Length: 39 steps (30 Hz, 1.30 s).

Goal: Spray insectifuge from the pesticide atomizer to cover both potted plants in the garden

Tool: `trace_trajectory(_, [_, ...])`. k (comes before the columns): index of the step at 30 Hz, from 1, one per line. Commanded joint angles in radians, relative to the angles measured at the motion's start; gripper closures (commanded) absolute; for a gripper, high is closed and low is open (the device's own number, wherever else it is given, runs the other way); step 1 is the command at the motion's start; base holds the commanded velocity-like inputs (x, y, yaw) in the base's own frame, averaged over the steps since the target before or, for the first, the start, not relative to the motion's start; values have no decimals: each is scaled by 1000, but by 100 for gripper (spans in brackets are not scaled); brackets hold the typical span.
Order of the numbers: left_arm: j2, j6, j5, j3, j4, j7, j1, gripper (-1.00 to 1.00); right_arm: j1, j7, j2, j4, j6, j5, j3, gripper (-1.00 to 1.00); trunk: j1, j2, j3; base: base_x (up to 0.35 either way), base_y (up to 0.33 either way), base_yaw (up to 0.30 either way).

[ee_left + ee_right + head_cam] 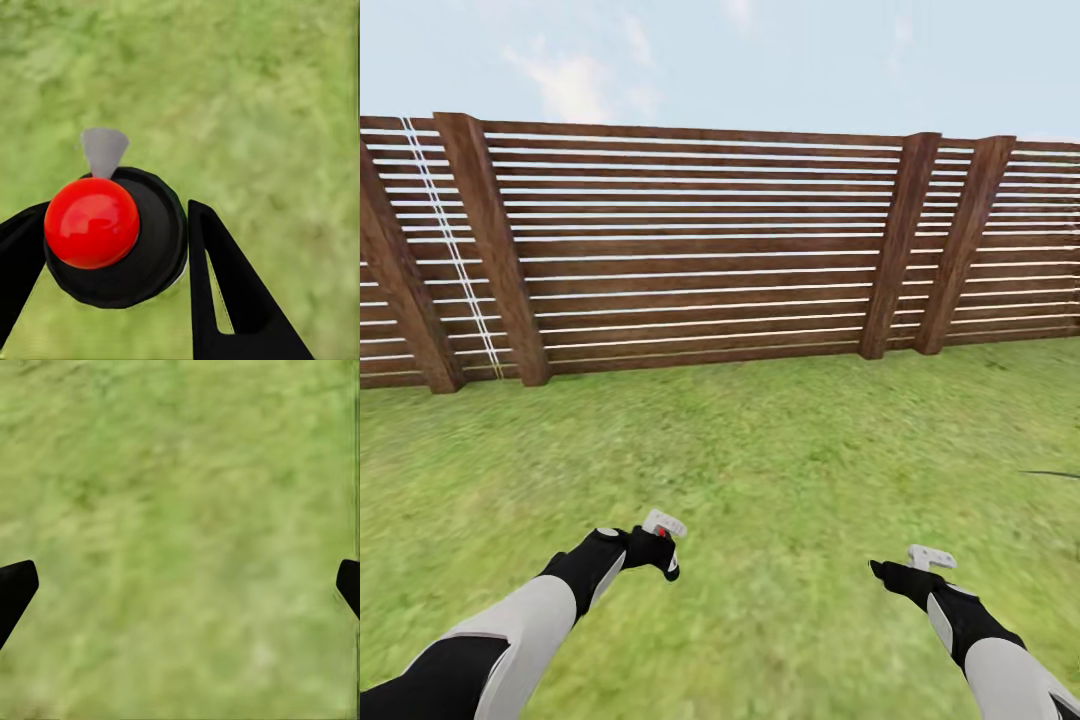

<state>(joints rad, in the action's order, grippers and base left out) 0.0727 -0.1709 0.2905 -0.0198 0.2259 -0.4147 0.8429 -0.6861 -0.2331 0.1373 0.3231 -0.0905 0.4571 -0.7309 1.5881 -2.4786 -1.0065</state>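
Note:
The pesticide atomizer sits between the two black fingers of my left gripper, which is shut on it. Its round dark nozzle head with the red dot faces the left wrist camera, and a small grey spout pokes out beyond it. In the head view my left gripper hangs low over the lawn with the atomizer's red dot just showing. My right gripper is open and holds nothing; its fingertips stand far apart over bare grass. The potted plants are out of view.
A brown slatted wooden fence with thick slanted posts runs across the view ahead. Green lawn stretches from the fence to my arms. A thin dark sliver pokes in at the right edge.

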Motion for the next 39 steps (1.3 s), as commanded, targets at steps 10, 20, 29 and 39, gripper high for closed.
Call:
trace_trajectory(10, [0, -7, -1, -2, 3, -3, 0, 100, -1, -7, -1, 2, -5, 8, -8, -100, 0, 0, -1, 339, 0, -285])
trace_trajectory(20, [-1, -7, -1, -2, 3, -3, 0, 100, -1, -7, -1, 2, -5, 8, -8, -100, 0, 0, -1, 339, 0, -285])
trace_trajectory(29, [0, -7, -1, -2, 3, -3, 0, 100, 0, -8, -1, 2, -5, 8, -8, -100, 0, 0, -1, 339, 0, -278])
trace_trajectory(39, [-1, -7, -1, -2, 3, -3, 0, 100, -1, -8, -1, 2, -5, 10, -7, -100, 0, 0, -1, 339, 0, -56])
